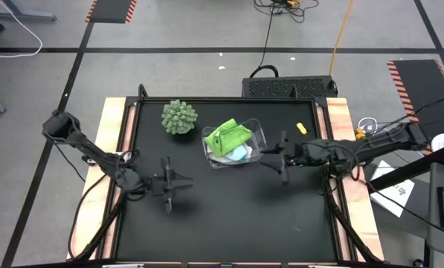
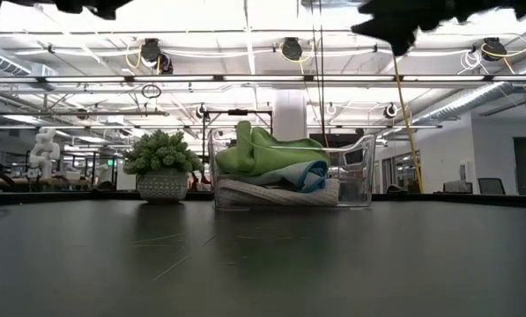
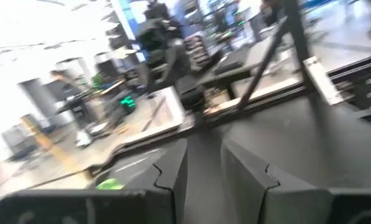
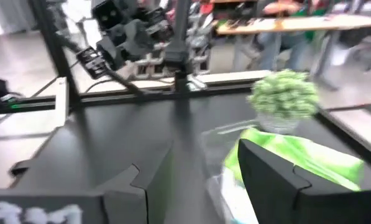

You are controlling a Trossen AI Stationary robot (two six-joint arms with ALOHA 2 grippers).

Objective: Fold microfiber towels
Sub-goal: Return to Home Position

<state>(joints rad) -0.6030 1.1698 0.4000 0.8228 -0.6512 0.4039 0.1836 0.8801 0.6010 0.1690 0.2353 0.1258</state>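
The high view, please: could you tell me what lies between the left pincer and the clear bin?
Between the left pincer and the bin, only bare black table, shown in the high view.

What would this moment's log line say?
green towel on top in bin | left pincer open, empty, over table | right pincer open, empty, beside bin

No text, label or number is legible anywhere.

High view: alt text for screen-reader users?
Clear bin on a black table holds a lime green towel over a light blue towel; a spiky ball plant stands beside it. Left pincer is over bare table, right pincer beside the bin.
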